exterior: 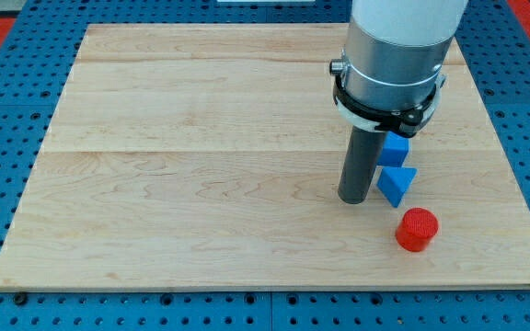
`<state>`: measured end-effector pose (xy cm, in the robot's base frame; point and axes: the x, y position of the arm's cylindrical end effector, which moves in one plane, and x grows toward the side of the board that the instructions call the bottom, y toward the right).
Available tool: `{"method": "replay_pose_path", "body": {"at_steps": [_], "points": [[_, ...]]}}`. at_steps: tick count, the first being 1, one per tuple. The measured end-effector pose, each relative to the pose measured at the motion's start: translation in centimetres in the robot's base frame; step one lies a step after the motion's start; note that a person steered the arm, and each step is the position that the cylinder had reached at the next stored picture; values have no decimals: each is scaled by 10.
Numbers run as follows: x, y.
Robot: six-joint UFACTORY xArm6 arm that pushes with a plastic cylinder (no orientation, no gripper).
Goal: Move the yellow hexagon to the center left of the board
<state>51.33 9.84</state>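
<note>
Our tip (354,199) rests bare on the wooden board (201,165), just left of a blue triangle (396,183), below a blue cube (394,148), near a red cylinder (417,229). No yellow hexagon shows; presumably light, rigid, pushed flat-side.

My arm (398,46) is cut off by the view's top edge, so only its lower housing shows. It hides part of the blue block (395,148) at about one o'clock from my tip (353,199); that block can still be made out as a cube. It also covers the tabletop (201,165) at its far right. The yellow hexagon shows nowhere.
</note>
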Motion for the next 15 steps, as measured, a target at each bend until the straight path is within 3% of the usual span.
{"method": "replay_pose_path", "body": {"at_steps": [1, 2, 3, 4, 5, 6, 7, 8, 9, 11, 13, 14, 15], "points": [[4, -2], [84, 19], [105, 20], [77, 133], [17, 223], [-69, 169], [-117, 170], [-134, 217], [-138, 223], [-150, 206], [-176, 136], [-195, 93], [-195, -5]]}}
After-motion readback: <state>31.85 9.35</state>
